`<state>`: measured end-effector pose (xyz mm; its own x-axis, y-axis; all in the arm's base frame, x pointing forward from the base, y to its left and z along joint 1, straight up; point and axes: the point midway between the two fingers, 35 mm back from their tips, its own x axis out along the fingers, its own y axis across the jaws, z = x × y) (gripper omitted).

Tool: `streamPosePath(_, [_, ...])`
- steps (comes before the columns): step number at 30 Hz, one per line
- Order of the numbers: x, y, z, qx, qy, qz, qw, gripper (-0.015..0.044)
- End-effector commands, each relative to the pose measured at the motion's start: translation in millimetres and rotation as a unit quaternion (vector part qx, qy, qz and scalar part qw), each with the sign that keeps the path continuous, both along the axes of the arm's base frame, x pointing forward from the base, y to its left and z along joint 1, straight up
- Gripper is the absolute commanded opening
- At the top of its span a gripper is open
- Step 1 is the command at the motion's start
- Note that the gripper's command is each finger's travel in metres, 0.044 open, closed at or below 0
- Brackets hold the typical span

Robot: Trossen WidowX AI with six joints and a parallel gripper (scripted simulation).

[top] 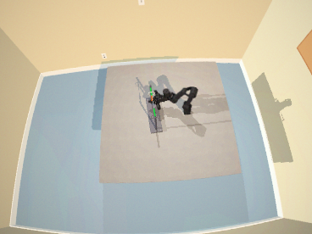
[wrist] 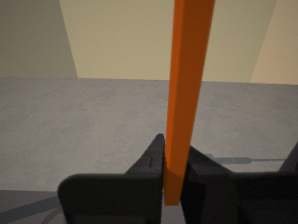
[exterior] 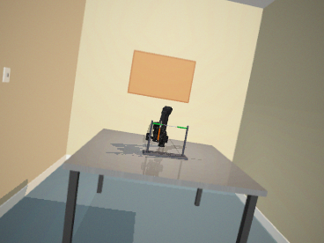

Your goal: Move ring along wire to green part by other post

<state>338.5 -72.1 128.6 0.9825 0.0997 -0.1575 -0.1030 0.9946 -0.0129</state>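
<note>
Orange and straight, the handle (top: 152,98) (exterior: 158,134) (wrist: 185,95) is pinched near its low end by the black gripper (top: 154,100) (exterior: 159,137) (wrist: 165,138), shut snug on both sides. In the outside view, it hangs down by the left post (exterior: 150,137), under the left green part (exterior: 157,123) of the wire (the ring is too small to see well there). The right green part (exterior: 182,128) meets the right post (exterior: 185,141). Both posts stand up from a dark base (exterior: 166,155) on the grey table (exterior: 110,163).

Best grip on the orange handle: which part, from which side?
Its lower end, as the gripper does, approached level from the robot's side. The orange handle hangs upright, slim and straight-sided, likely suiting flat fingers while keeping them below the wire.
</note>
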Motion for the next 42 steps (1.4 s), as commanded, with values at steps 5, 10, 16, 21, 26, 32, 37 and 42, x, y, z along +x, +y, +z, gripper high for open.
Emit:
streamPosePath(5, [0, 0, 1, -0.001, 0.000, -0.002, 1.000, -0.0150])
streamPosePath(10, [0, 5, 1, 0.000, 0.000, -0.002, 1.000, -0.0150])
streamPosePath(16, [-1, 11, 1, 0.000, 0.000, -0.002, 1.000, -0.0150])
streamPosePath(21, [-1, 16, 1, 0.001, 0.001, -0.002, 1.000, -0.0150])
streamPosePath(26, [-1, 21, 1, 0.001, 0.001, -0.002, 1.000, -0.0150])
streamPosePath(32, [-2, 27, 1, 0.002, 0.001, -0.002, 1.000, -0.0150])
streamPosePath(37, [-2, 32, 1, 0.002, 0.001, -0.002, 1.000, -0.0150])
streamPosePath(42, [-3, 37, 1, 0.002, 0.002, -0.001, 1.000, -0.0150])
